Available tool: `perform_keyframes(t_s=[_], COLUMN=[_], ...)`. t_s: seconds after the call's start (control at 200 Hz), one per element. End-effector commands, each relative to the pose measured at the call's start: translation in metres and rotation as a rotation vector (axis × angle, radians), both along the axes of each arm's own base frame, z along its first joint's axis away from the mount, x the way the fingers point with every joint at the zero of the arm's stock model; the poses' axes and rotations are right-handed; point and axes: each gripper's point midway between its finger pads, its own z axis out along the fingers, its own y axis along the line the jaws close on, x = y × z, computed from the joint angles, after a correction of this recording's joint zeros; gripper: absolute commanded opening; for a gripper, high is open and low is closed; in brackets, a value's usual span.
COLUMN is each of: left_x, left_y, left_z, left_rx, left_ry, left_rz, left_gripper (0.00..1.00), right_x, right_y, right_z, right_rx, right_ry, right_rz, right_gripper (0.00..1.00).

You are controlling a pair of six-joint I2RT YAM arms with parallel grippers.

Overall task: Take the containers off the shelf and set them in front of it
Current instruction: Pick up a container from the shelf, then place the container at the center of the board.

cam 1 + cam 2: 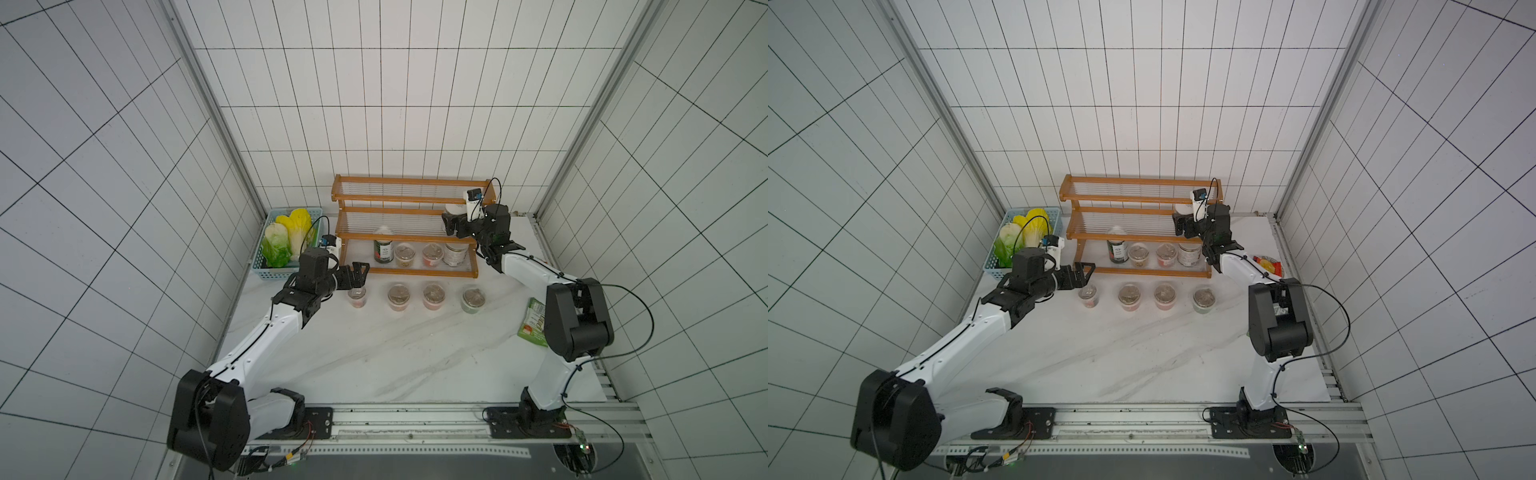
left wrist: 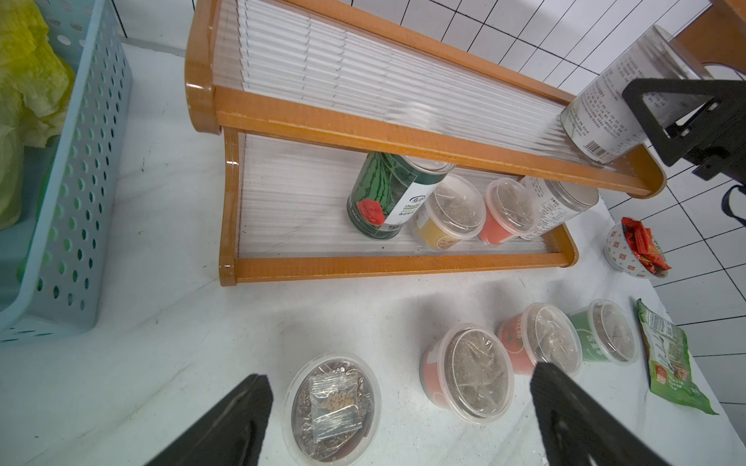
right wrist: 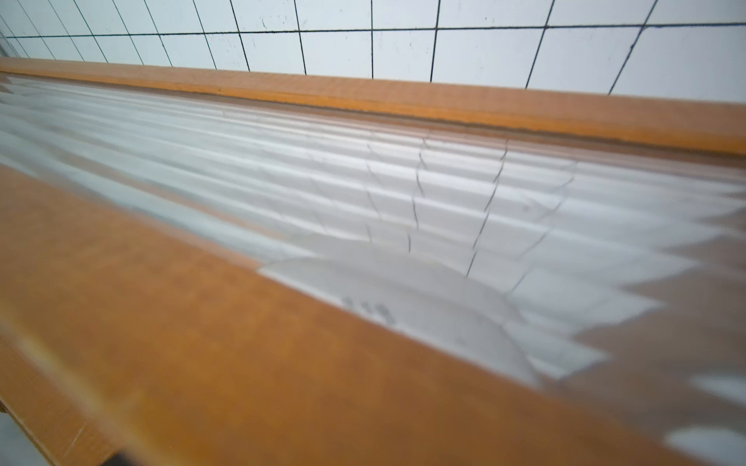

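Observation:
The shelf (image 1: 409,198) stands at the back. Its lowest tier holds a green watermelon tin (image 1: 383,249), a yellow cup (image 1: 404,254), a red cup (image 1: 433,254) and a white-labelled tin (image 1: 456,252). On the table before it, several lidded cups form a row. Over the leftmost cup (image 1: 357,297) (image 2: 333,407) hovers my left gripper (image 1: 358,276) (image 2: 399,403), open and apart from it. My right gripper (image 1: 449,224) is open at a white jar (image 1: 454,208) (image 2: 605,109) on the middle tier's right end. One of its fingers (image 2: 678,117) shows beside the jar. The right wrist view shows rails, a clear ribbed shelf panel with a pale round shape in it, and the tiled wall.
A light-blue basket (image 1: 270,272) of cabbages sits left of the shelf, close behind my left wrist. A green snack bag (image 1: 534,322) lies at the right table edge beside the right arm. A bowl of red packets (image 2: 629,254) stands right of the shelf.

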Motion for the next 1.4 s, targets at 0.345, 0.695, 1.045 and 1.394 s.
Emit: perform_keyframes(t_s=[0.345, 0.695, 1.045, 1.394], left_x=[0.002, 0.003, 0.014, 0.024], left_y=[0.0, 0.006, 0.052, 0.063], left_z=[-0.007, -0.007, -0.005, 0.007], left_rx=[0.003, 0.017, -0.009, -0.039], left_ry=[0.019, 0.033, 0.046, 0.039], left_rz=[-0.015, 0.016, 0.198, 0.2], left_gripper=[0.98, 0.98, 0.98, 0.98], right_x=[-0.031, -0.1, -0.22, -0.328], right_y=[0.023, 0.069, 0.13, 0.232], right_z=[0.043, 0.065, 0.071, -0.019], right_rx=[0.012, 0.004, 0.008, -0.033], right_ry=[-0.145, -0.194, -0.187, -0.045], right_rz=[0.189, 0.354, 0.578, 0.845], right_gripper=[0.76, 0.75, 0.74, 0.75])
